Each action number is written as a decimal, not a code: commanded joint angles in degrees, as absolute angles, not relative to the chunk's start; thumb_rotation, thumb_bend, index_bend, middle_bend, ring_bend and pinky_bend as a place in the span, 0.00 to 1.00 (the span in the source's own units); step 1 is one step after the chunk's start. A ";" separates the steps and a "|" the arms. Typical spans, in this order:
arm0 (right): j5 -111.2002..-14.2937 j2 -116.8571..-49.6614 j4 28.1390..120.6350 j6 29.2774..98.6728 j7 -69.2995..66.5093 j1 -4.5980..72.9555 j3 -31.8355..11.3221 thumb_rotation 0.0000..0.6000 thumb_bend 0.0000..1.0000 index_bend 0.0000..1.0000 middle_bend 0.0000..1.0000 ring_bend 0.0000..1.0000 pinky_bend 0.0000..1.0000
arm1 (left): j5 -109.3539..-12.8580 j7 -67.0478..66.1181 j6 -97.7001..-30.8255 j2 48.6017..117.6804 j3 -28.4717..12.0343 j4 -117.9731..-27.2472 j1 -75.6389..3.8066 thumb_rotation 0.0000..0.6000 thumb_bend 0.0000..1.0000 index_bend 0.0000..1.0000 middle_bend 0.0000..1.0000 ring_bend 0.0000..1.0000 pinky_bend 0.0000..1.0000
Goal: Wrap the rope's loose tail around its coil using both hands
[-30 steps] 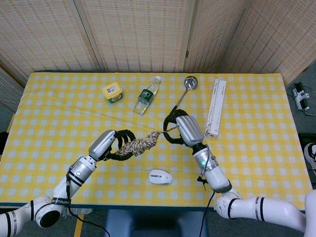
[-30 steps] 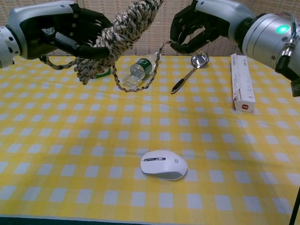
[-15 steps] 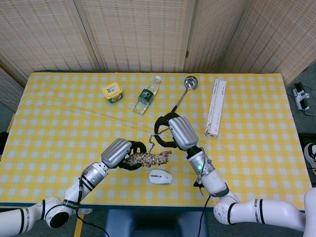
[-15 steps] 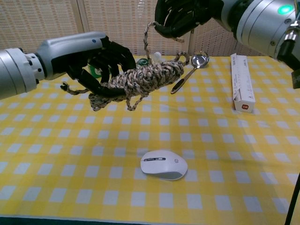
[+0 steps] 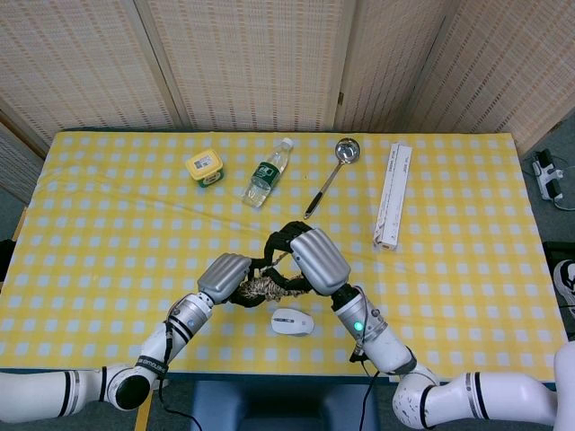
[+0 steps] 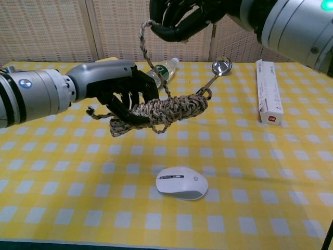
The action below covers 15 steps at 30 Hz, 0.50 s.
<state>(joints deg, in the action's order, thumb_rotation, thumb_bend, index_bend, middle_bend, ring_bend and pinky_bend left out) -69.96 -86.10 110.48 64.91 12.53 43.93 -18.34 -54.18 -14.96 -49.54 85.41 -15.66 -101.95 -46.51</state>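
Left hand (image 6: 122,94), at left centre of the chest view, is curled around the left end of the rope coil (image 6: 166,110) and holds it clear of the tablecloth (image 6: 62,172). The coil lies roughly level across the middle of the frame, its right end pointing toward the ladle. Short frayed strands hang from its left end below the hand. In the head view the same hand (image 5: 226,275) sits at lower centre with the coil (image 5: 262,288) showing between the two hands, partly hidden.

The loose tail (image 6: 148,52) rises from the coil's midsection to the top centre of the chest view, where the right hand (image 6: 179,18) pinches it between dark fingers closed over the strand. In the head view that hand (image 5: 314,259) is just right of the left hand, above the coil.

On the table: a white computer mouse (image 6: 182,183) at lower centre, directly below the coil; a yellow-lidded container (image 5: 204,167) at upper left; a plastic bottle (image 5: 268,172) lying on its side at upper centre; a metal ladle (image 5: 332,169) beside it; a long white box (image 6: 268,95) at right, lengthwise toward the far edge.
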 commanded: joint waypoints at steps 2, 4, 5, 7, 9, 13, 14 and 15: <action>-69.69 -86.09 110.98 64.43 14.08 44.19 -17.30 1.00 0.55 0.77 0.53 0.42 0.30 | -41.44 -20.39 -53.48 87.94 -16.87 -102.40 -49.72 1.00 0.68 0.70 0.69 0.59 0.58; -69.77 -86.24 110.93 64.46 15.43 44.28 -16.61 1.00 0.55 0.77 0.53 0.42 0.30 | -36.39 -20.31 -54.36 88.21 -17.93 -102.61 -50.39 1.00 0.68 0.70 0.69 0.61 0.60; -69.94 -86.35 110.92 64.62 16.01 44.25 -16.27 1.00 0.55 0.77 0.53 0.42 0.30 | -34.35 -19.96 -54.58 88.19 -18.49 -102.60 -50.60 1.00 0.68 0.70 0.69 0.61 0.61; -70.13 -86.56 111.09 65.02 17.03 44.00 -15.46 1.00 0.55 0.77 0.53 0.42 0.30 | -29.65 -18.26 -54.71 87.96 -20.19 -102.39 -50.85 1.00 0.68 0.70 0.69 0.62 0.63; -70.41 -86.71 111.18 65.38 17.51 43.72 -14.83 1.00 0.55 0.78 0.53 0.42 0.30 | -25.78 -15.28 -53.94 87.49 -22.22 -102.33 -50.57 1.00 0.68 0.71 0.69 0.63 0.64; -71.21 -87.37 110.56 66.57 18.97 43.01 -13.50 1.00 0.55 0.78 0.54 0.43 0.30 | -21.97 -9.10 -51.44 85.45 -25.36 -101.60 -49.25 1.00 0.68 0.71 0.69 0.64 0.64; -71.34 -87.58 110.33 66.78 19.25 42.87 -13.22 1.00 0.55 0.78 0.54 0.44 0.30 | -21.98 -7.88 -51.48 85.23 -25.82 -101.57 -48.82 1.00 0.68 0.71 0.69 0.64 0.64; -71.45 -87.79 110.10 66.95 19.38 42.71 -12.94 1.00 0.56 0.78 0.54 0.44 0.30 | -21.91 -6.37 -51.38 84.99 -26.45 -101.70 -48.29 1.00 0.68 0.71 0.69 0.64 0.64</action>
